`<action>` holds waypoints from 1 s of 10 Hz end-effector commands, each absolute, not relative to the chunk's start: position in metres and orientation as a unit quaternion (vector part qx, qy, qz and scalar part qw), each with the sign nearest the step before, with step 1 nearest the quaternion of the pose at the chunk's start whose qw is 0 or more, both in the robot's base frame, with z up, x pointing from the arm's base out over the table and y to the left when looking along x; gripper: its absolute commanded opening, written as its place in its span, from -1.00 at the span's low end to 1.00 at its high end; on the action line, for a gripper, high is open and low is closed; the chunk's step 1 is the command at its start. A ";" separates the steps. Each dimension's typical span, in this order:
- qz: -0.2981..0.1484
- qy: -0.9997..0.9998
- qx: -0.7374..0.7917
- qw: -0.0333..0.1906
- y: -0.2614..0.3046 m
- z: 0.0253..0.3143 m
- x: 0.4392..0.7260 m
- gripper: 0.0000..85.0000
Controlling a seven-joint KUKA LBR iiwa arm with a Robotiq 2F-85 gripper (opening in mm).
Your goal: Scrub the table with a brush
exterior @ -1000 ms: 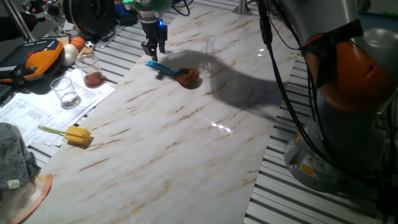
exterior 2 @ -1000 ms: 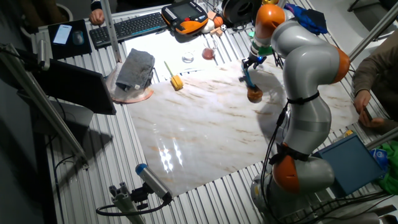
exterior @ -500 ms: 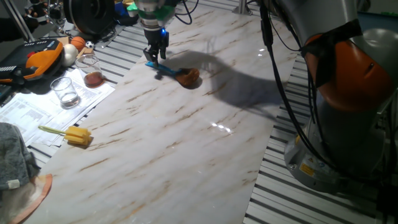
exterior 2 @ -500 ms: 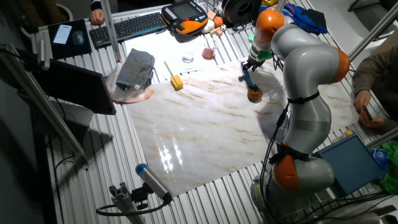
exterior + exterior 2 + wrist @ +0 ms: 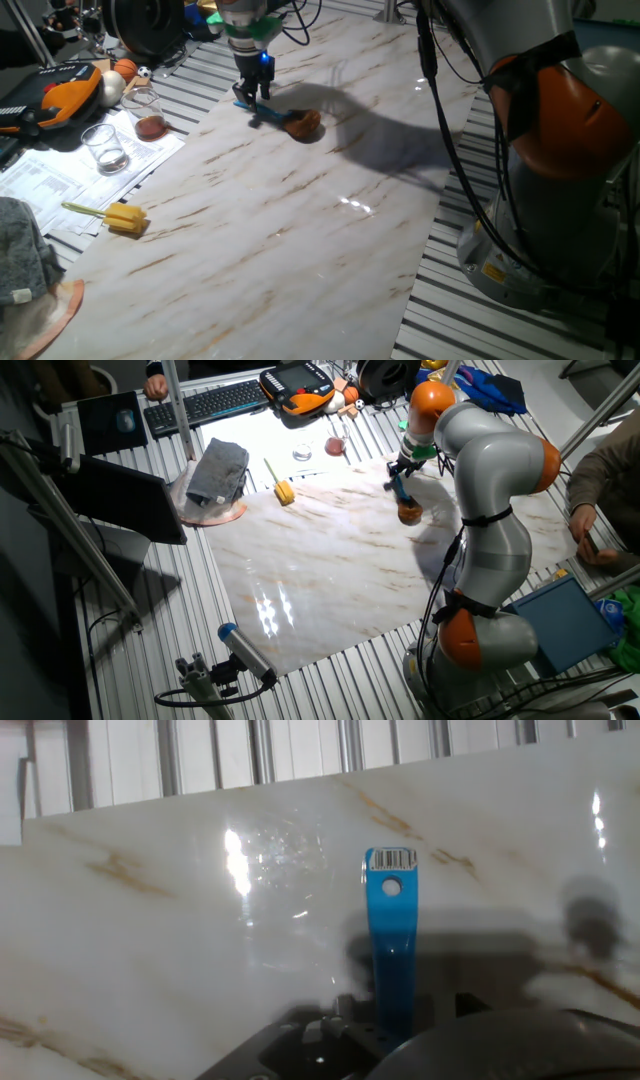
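The brush lies on the white marble table (image 5: 300,230). Its reddish-brown head (image 5: 303,123) points right and its blue handle (image 5: 262,112) points left. In the other fixed view the head (image 5: 409,512) lies below the handle (image 5: 400,491). My gripper (image 5: 251,96) is down at the handle's far end, one finger on each side, and it also shows in the other fixed view (image 5: 397,473). It looks open, with a small gap beside the handle. In the hand view the blue handle (image 5: 390,940) runs up from between the dark finger bases. The brush rests on the table.
A yellow sponge on a stick (image 5: 118,217) lies at the table's left edge. Two glasses (image 5: 104,147) stand on papers beside it, one with brown liquid (image 5: 147,115). A grey cloth (image 5: 217,472) lies on a plate. The arm's base (image 5: 560,180) stands at the right.
My gripper has come straight down onto the blue handle, from a little above it to level with it. The brush has not moved.
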State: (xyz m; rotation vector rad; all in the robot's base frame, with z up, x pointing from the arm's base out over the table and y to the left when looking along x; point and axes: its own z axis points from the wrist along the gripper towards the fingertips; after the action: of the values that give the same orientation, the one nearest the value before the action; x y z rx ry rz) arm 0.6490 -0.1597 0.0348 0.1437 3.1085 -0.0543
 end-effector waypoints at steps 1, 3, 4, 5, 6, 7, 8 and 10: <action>-0.018 0.999 0.049 0.013 -0.158 0.034 0.647 0.20; -0.016 0.999 0.050 0.004 -0.157 0.034 0.645 0.20; -0.015 0.999 0.048 -0.002 -0.158 0.033 0.646 0.20; -0.013 0.999 0.047 -0.002 -0.158 0.033 0.645 0.20; -0.016 0.999 0.046 0.003 -0.159 0.032 0.646 0.20; -0.019 0.999 0.043 0.006 -0.161 0.032 0.648 -0.20; -0.018 0.999 0.040 0.006 -0.163 0.032 0.650 -0.20; -0.018 0.999 0.040 0.011 -0.162 0.028 0.649 -0.20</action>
State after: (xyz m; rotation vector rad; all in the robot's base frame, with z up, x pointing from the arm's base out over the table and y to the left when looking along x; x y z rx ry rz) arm 0.6488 -0.1621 0.0279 0.1252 3.1140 -0.0558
